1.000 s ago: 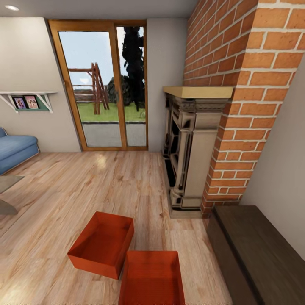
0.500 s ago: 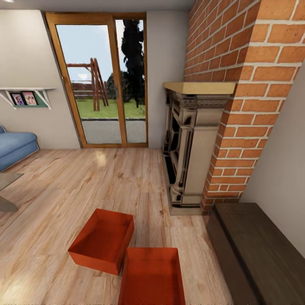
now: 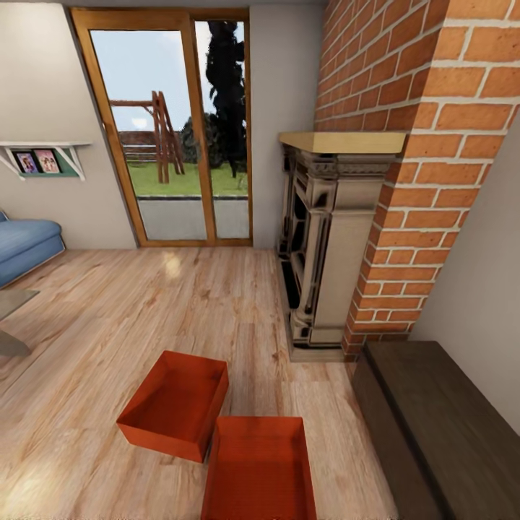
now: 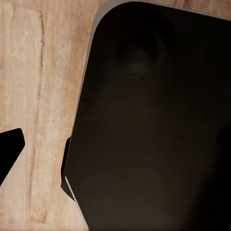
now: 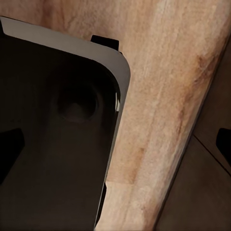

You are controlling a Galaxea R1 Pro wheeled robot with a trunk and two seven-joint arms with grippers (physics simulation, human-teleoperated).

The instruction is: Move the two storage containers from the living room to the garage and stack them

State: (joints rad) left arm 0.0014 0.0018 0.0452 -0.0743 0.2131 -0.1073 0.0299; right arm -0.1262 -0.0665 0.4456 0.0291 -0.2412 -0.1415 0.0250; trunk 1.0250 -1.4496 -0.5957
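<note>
Sitting at the far left edge of the head view, a blue upholstered sofa (image 3: 25, 245) rests against the beige wall below a small white wall shelf (image 3: 45, 157) carrying two framed photos. Next along comes a tall wooden-framed glass door (image 3: 170, 137) looking out on grass and a timber swing frame. On the light wood-plank floor (image 3: 130, 310) of the living room lie the two storage containers. One red-orange shallow rectangular bin (image 3: 175, 404) sits turned at an angle, open side up, its flat bottom bare with nothing inside. Just beside it, nearer the camera and a little further right, the second red-orange lidless bin (image 3: 260, 469) lies with a corner touching or nearly touching the first; its interior is also empty, and its near end is cut off by the frame edge. Further right stands a carved beige fireplace surround (image 3: 325, 238) with a pale wooden mantel, set into a red brick chimney column (image 3: 426, 144). At the far right a dark brown wooden low cabinet (image 3: 440, 426) runs along the wall. Both wrist views look down on wood planks and a dark rounded panel with a pale edge (image 4: 154, 130); whether the fingers of either gripper are apart or together I cannot tell.
</note>
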